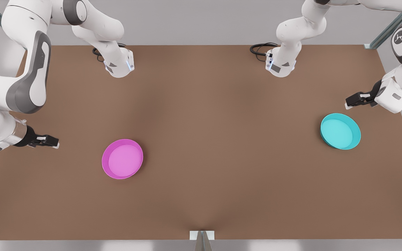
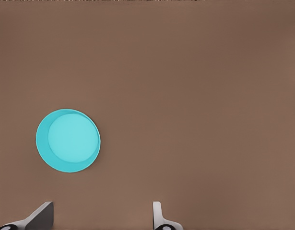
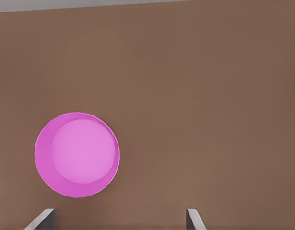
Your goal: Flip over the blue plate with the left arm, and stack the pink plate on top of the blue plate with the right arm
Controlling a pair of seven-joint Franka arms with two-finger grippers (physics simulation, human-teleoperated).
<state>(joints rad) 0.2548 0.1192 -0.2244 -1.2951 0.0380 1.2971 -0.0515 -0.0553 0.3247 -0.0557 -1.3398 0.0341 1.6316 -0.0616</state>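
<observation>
Brown desk [image 1: 201, 157] under us, and nothing is started yet: the blue plate [image 1: 340, 131] sits right way up toward the front view's right, the pink plate [image 1: 122, 159] well apart toward its left. Our left tool [image 1: 349, 103] hovers near the blue plate, fingers [image 2: 41, 216] spread, empty. Our right tool [image 1: 55, 143] waits near the pink one, fingers [image 3: 194, 219] also apart, touching nothing. Next, we judge, the left tool must drop to the blue rim and grip it for the flip.

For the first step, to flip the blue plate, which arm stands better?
The left arm. Its open left gripper hangs close beside the blue plate, which lies rim up. The right gripper, also open, waits near the pink plate, far across the table.
</observation>
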